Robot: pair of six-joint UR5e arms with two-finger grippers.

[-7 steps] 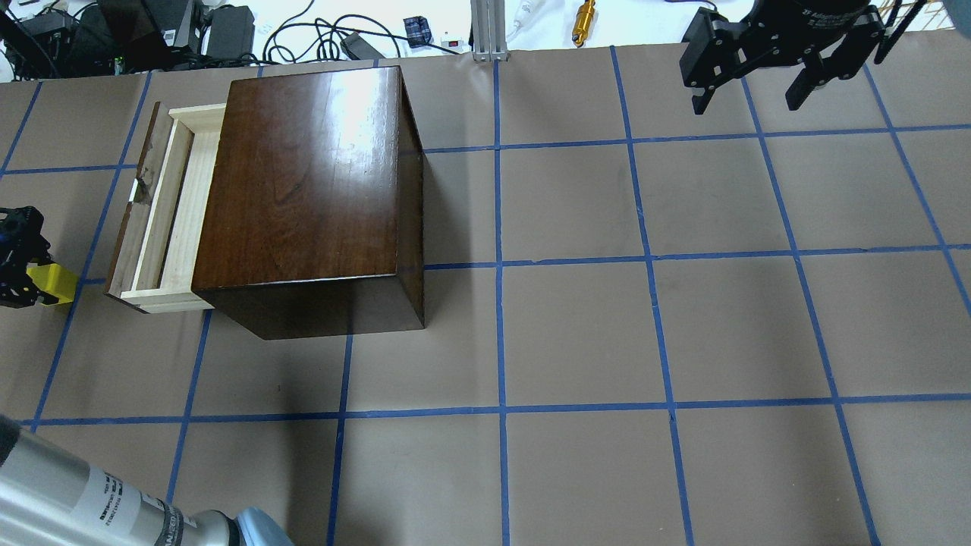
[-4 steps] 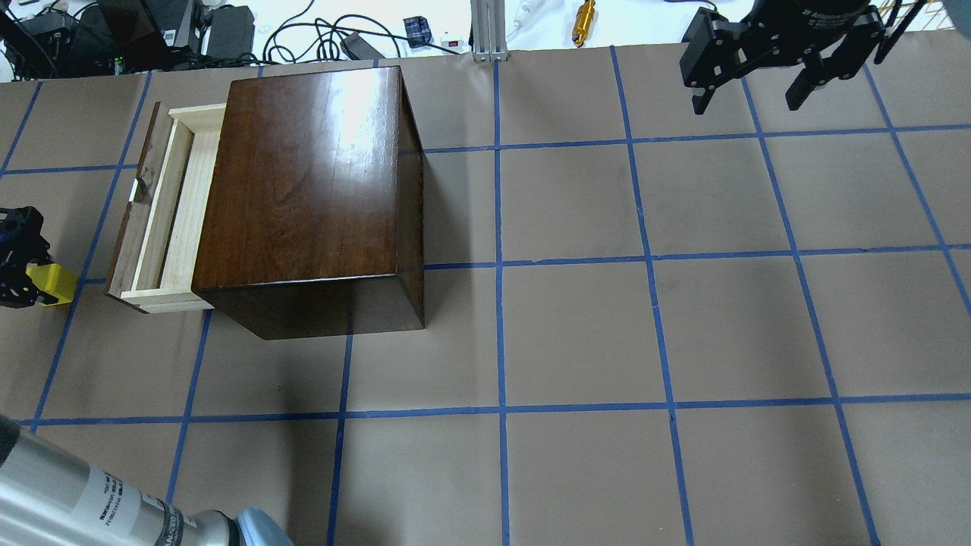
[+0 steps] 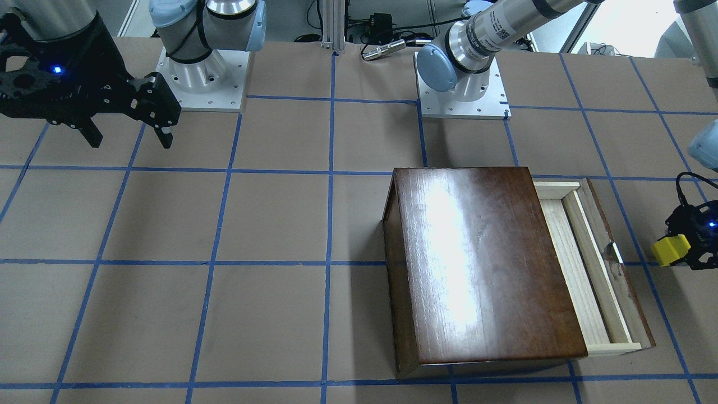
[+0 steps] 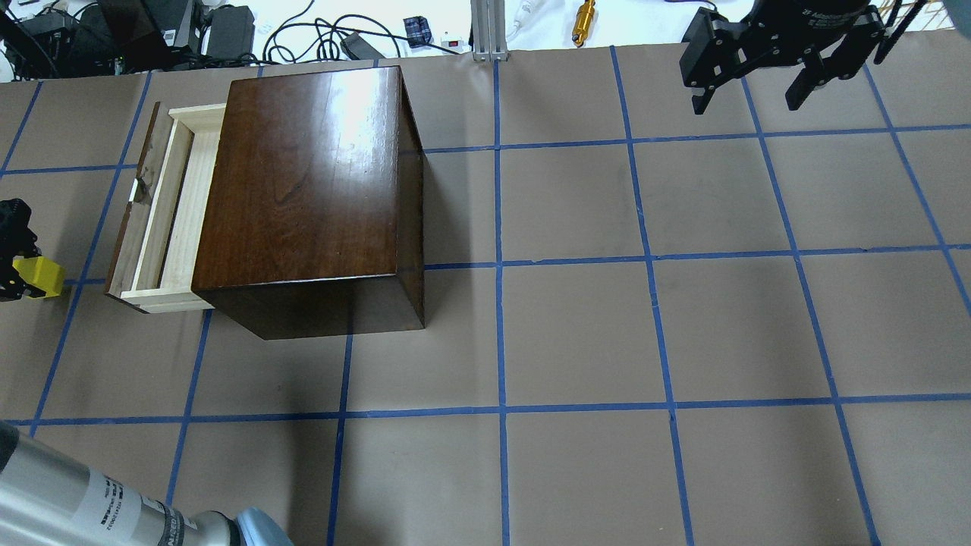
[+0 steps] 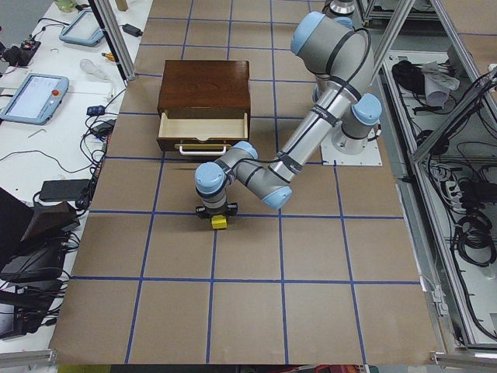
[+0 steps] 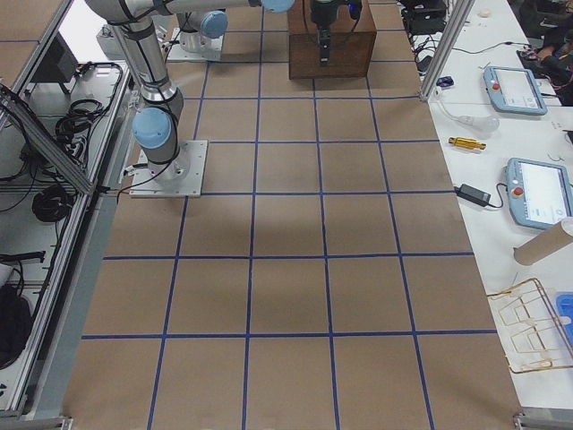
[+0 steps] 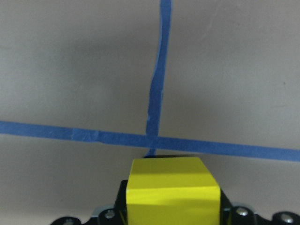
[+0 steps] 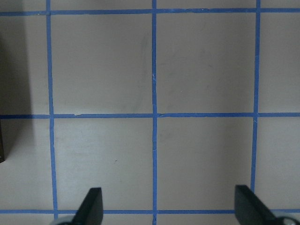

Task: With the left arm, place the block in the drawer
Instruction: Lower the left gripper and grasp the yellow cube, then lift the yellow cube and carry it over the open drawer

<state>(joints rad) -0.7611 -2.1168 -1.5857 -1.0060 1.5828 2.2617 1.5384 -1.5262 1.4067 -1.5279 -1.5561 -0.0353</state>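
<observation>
The left tool [image 3: 686,247] is seen at the right edge of the front-facing view, clamped on a small yellow block [image 3: 668,251]. In the left wrist view the block [image 7: 173,193] fills the lower middle of the frame, with a crossing of blue tape lines [image 7: 154,138] on the surface just beyond it. Whether the block touches the surface cannot be told.

In the overhead view the block [image 4: 42,276] is found at the left edge, mid-height, just beside the dark front panel of the drawer [image 4: 173,216] but apart from it. The drawer is shown pulled partway out of a glossy brown box [image 4: 311,174], with its pale wood inside exposed and a small white handle [image 4: 136,191] on its front.

The right tool [image 4: 747,100] is held in the upper right of the overhead view, well apart from the box, with its fingers [image 8: 91,206] spread wide. Through its wrist view only the brown surface [image 8: 201,154] with blue tape lines is seen between them.
</observation>
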